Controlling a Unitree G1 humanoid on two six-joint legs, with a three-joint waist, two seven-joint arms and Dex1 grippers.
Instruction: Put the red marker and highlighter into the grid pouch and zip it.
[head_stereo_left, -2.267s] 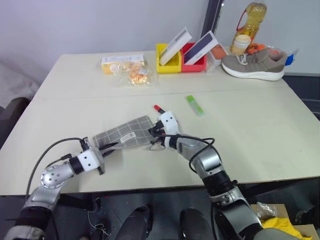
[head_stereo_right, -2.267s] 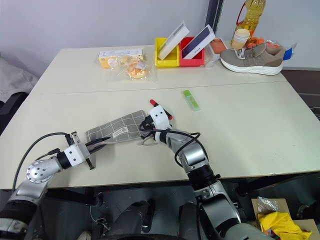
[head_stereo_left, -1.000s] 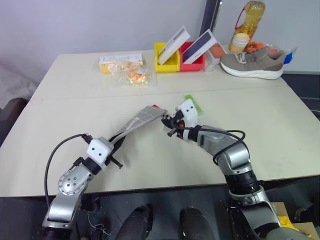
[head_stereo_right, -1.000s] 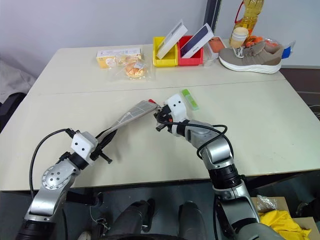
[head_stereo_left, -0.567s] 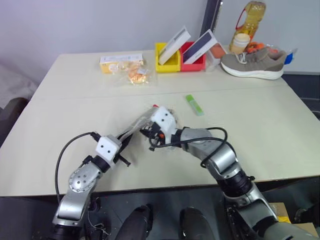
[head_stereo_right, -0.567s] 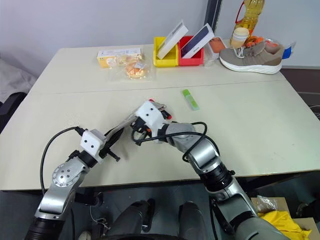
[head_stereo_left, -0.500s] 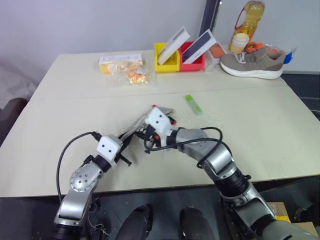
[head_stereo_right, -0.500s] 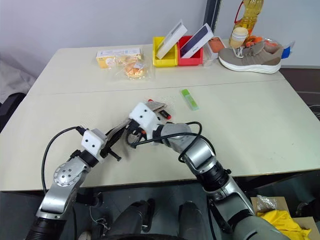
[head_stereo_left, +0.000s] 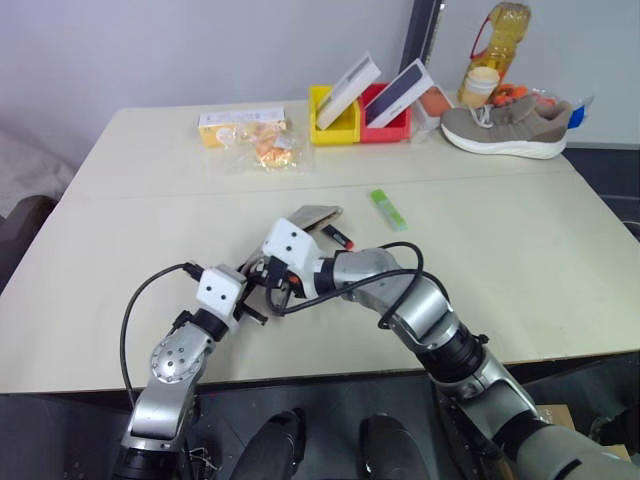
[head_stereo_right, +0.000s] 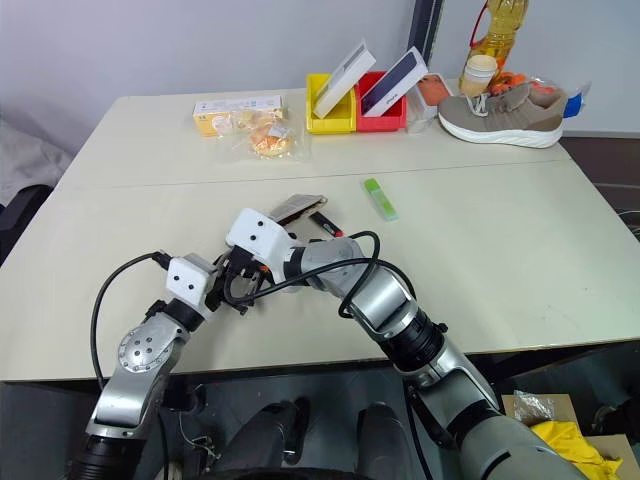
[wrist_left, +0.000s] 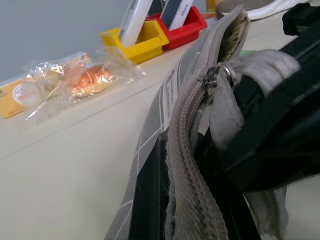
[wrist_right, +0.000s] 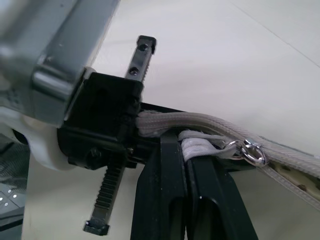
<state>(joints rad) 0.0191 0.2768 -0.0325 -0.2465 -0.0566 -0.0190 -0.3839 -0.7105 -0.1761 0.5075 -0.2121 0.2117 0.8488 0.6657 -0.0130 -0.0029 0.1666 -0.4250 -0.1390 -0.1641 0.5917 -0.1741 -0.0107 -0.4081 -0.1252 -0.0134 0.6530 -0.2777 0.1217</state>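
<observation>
Right gripper (wrist_right: 186, 150) now beside left gripper (wrist_left: 200, 165), fingers of both clenched on grey, white-gridded grid pouch (head_stereo_left: 312, 216).

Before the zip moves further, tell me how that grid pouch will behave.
The grid pouch is soft fabric and will probably flop where it sticks out past the hands. It looks light. The left hand pinching one end should keep it taut.

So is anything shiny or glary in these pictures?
Left wrist view: the clear snack bag sparkles with bright glints. Right wrist view: the metal zipper ring on the grid pouch catches a small shine. Left eye view: the table is softly, evenly lit, with no harsh glare.
</observation>
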